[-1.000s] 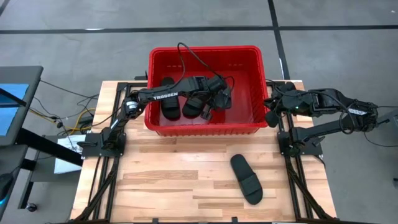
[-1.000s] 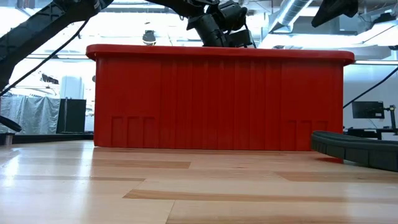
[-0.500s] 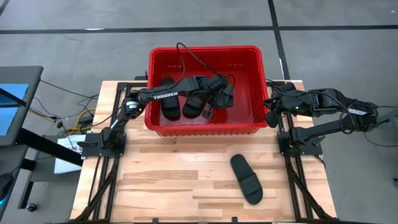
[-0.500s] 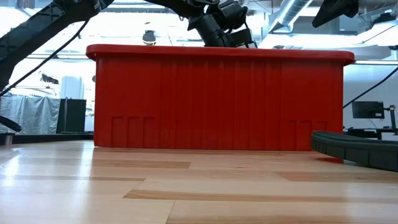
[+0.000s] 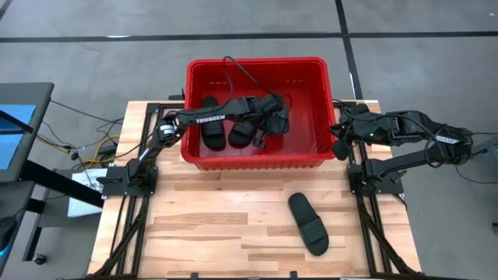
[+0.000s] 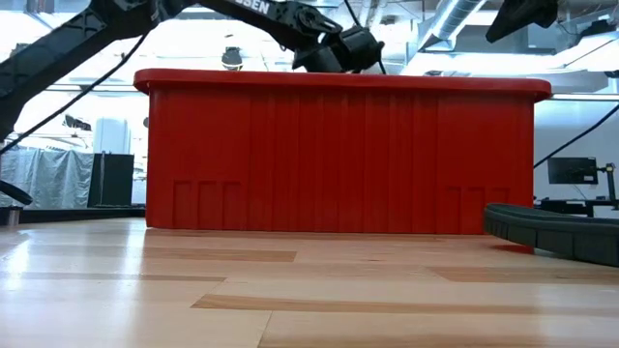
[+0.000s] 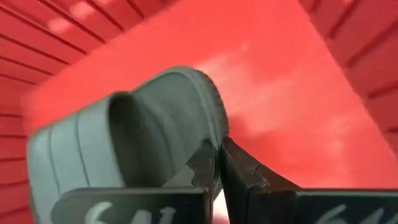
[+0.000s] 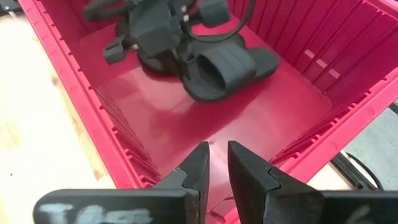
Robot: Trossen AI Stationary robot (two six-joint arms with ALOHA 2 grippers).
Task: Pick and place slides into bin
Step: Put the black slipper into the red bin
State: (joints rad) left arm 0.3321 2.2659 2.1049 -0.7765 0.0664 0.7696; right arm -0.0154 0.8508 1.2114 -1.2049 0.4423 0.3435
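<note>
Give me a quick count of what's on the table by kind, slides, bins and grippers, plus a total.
Black slides: 3, with two inside the bin and one on the table
Red bin: 1
Grippers: 2, the left gripper over the bin, the right gripper beside it
Total: 6

Bin [image 5: 257, 159] glossy red ribbed plastic; slides [image 5: 309, 224] matt black rubbery; table [image 5: 202, 225] smooth wood.

The left arm reaches into the red bin [image 5: 257, 152] at twelve o'clock, its gripper [image 5: 274, 126] over two black slides [image 5: 214, 132], a third slide [image 5: 308, 223] lying on the table [image 5: 202, 225] toward five o'clock
</note>
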